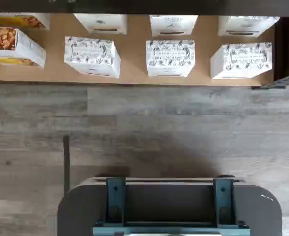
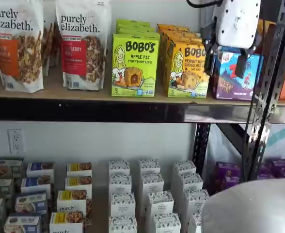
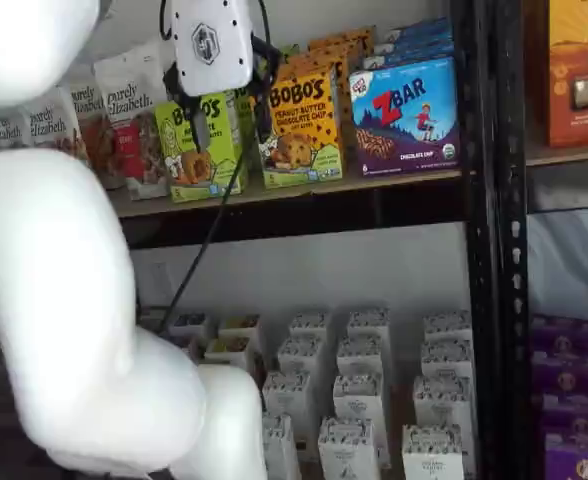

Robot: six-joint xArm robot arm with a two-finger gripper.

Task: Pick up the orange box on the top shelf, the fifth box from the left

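The orange box [image 2: 186,70] stands upright on the top shelf [image 2: 84,94], between a lime-green box and a blue box. It also shows in a shelf view [image 3: 302,125], on the shelf board [image 3: 394,185]. My gripper [image 2: 226,63] hangs in front of the shelf, apart from the boxes, and shows in both shelf views [image 3: 230,120]. Its two black fingers stand apart with a plain gap and hold nothing. The wrist view shows only the lower level, the floor and the dark mount [image 1: 169,206]; the orange box is not in it.
A lime-green Apple Pie box [image 2: 134,65] and a blue ZBar box [image 2: 229,80] flank the orange box. Granola bags [image 2: 16,46] stand further left. A black perforated upright [image 2: 268,87] rises at the right. Small white boxes [image 2: 150,199] fill the lower level. The white arm [image 3: 64,300] fills one side.
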